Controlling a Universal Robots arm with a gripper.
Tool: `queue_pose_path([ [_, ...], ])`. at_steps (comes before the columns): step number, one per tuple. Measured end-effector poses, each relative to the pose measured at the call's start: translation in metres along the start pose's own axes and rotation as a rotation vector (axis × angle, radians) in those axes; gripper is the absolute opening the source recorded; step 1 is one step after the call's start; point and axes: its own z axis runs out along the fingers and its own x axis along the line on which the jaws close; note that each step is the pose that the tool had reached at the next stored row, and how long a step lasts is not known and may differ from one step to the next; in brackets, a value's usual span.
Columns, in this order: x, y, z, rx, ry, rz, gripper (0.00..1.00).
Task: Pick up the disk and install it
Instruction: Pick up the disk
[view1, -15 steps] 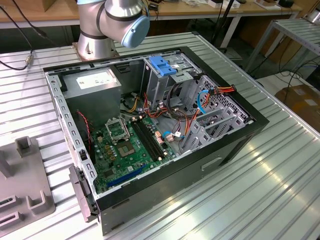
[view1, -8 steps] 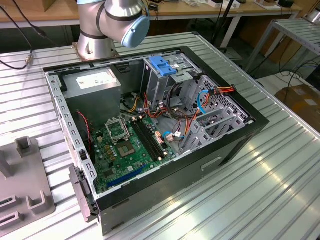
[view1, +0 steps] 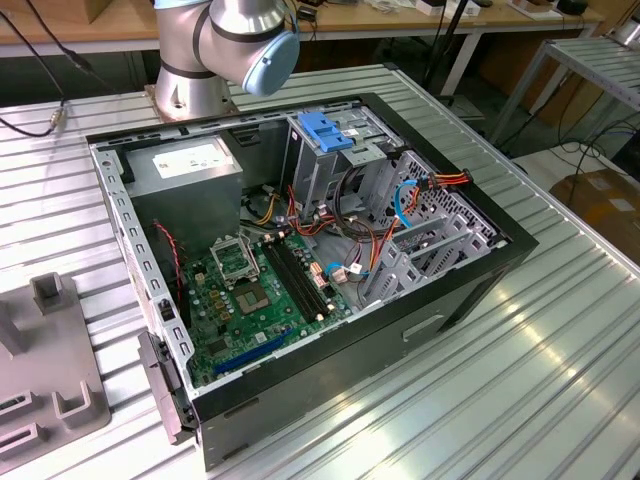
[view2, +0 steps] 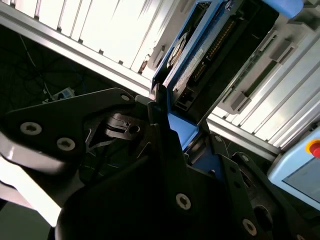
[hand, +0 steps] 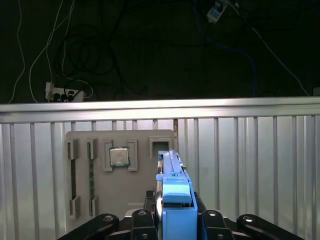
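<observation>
The disk (hand: 172, 187) is picked up: my fingers (hand: 142, 222) are closed on it from both sides and hold it on edge, clear of the table (hand: 260, 170), with the grey tray (hand: 120, 195) beyond it. I judge the installing is not yet done. The computer case (view1: 450, 300) stands open in the middle of the exterior view.

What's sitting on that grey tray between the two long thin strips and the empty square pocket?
A square silver chip, seated in its own holder on the grey tray, as the first wrist view shows.
</observation>
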Motion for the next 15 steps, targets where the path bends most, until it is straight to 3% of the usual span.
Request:
queue_pose_path([
  [15, 0.0000, -0.0001, -0.0087, -0.0001, 0.0000, 0.000, 0.37],
])
